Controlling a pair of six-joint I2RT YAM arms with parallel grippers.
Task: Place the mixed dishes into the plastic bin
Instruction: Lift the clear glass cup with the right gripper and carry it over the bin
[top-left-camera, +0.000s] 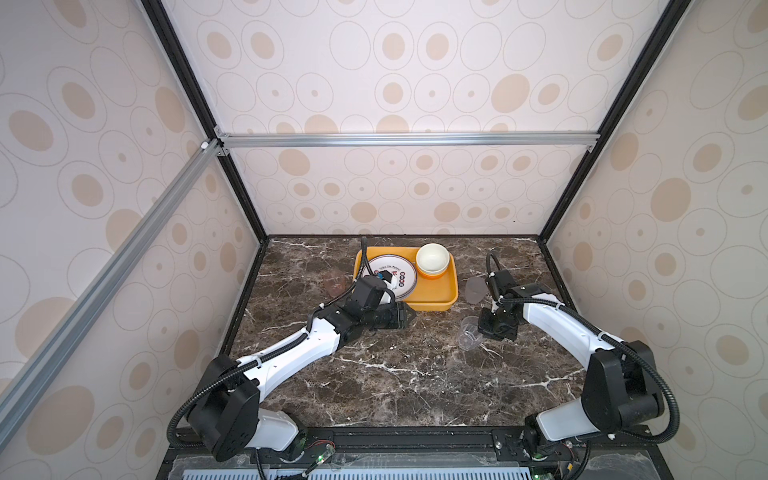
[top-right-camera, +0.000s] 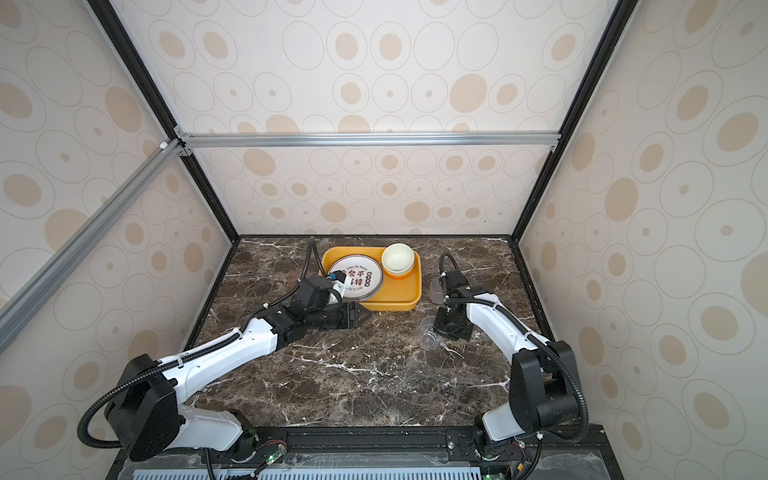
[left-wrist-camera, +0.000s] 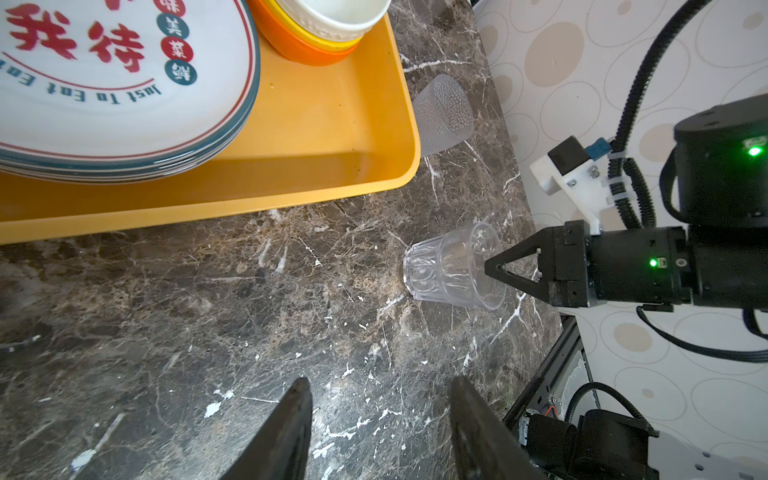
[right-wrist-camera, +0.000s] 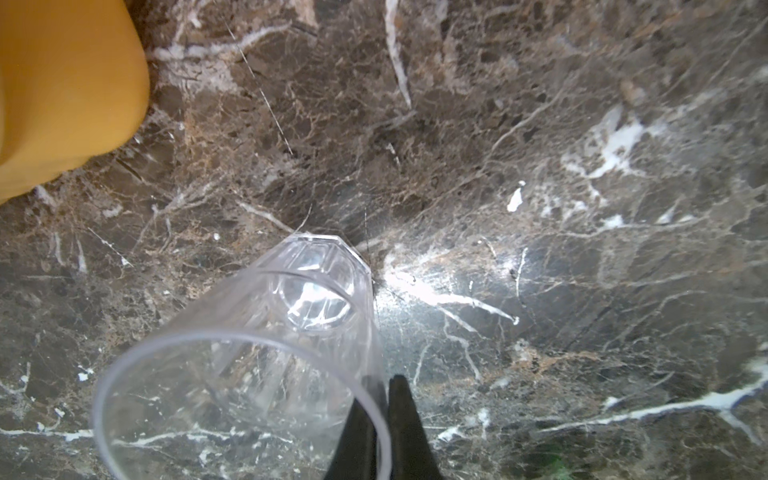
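The right gripper (right-wrist-camera: 384, 388) pinches the rim wall of the clear cup (right-wrist-camera: 249, 353), one finger inside, since it stands upright on the table (right-wrist-camera: 540, 166) near the yellow bin (left-wrist-camera: 324, 137); the left gripper (left-wrist-camera: 380, 380) hangs open, empty, beside the bin.

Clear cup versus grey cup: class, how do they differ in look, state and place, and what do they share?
Look: the clear cup is see-through with a faceted base; the grey cup is frosted and dotted. State: the right gripper pinches the clear cup's rim; the grey cup is untouched. Place: the grey cup sits beside the yellow bin; the clear cup farther off. Shared: both are outside the bin.
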